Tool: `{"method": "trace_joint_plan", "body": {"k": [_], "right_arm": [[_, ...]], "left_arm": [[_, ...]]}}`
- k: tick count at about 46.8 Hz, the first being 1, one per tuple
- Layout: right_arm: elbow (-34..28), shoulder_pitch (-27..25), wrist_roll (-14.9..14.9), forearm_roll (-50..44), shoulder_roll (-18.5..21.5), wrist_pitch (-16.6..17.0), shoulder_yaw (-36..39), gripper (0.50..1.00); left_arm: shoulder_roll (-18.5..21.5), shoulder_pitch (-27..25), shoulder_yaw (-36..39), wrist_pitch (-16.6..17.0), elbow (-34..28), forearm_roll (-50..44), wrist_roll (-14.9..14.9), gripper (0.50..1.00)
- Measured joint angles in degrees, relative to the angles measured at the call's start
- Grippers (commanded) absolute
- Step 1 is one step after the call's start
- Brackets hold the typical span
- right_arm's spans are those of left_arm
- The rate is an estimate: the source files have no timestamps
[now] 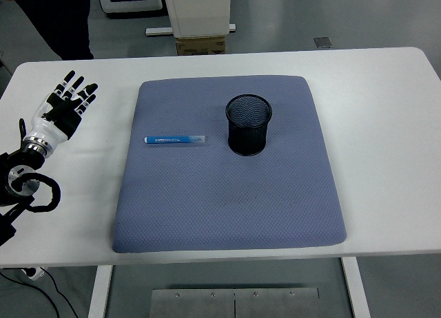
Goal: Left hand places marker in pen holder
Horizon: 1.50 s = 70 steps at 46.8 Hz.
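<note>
Fingers of the left hand spread empty at nine o'clock, while the light, stiff, likely slippery marker lies flat just nine o'clock of the pen holder, best pinched mid-barrel.

One white desk carries one blue-grey mat, on which lie one blue marker and one black mesh pen holder, while one robot hand, the left, shows at the left edge with five fingers.
</note>
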Motion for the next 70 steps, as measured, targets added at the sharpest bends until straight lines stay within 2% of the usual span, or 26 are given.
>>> {"method": "trace_joint_plan", "body": {"k": [44, 50, 59, 64, 70], "right_arm": [[0.01, -0.02, 0.01, 0.0, 0.0, 0.01, 0.0, 1.0], [0.01, 0.01, 0.04, 0.0, 0.0, 0.01, 0.0, 1.0], [0.0, 0.0, 0.04, 0.0, 0.0, 0.0, 0.0, 1.0], [-0.01, -0.01, 0.01, 0.0, 0.0, 0.0, 0.0, 1.0], [-0.01, 0.01, 0.03, -0.01, -0.03, 0.01, 0.0, 1.0]], "left_arm": [[-0.73, -2.23, -0.99, 0.04, 0.52, 0.59, -0.28, 1.0], [-1.87, -1.86, -1.04, -0.17, 0.41, 0.59, -0.58, 1.0], [-0.81, -2.71, -0.14, -0.8, 0.51, 1.11, -1.71, 1.0], [-0.39, -3.86, 1.81, -0.82, 0.43, 1.08, -1.79, 1.0], [1.25, -9.76, 11.91, -0.76, 0.37, 0.99, -1.9, 1.0]]}}
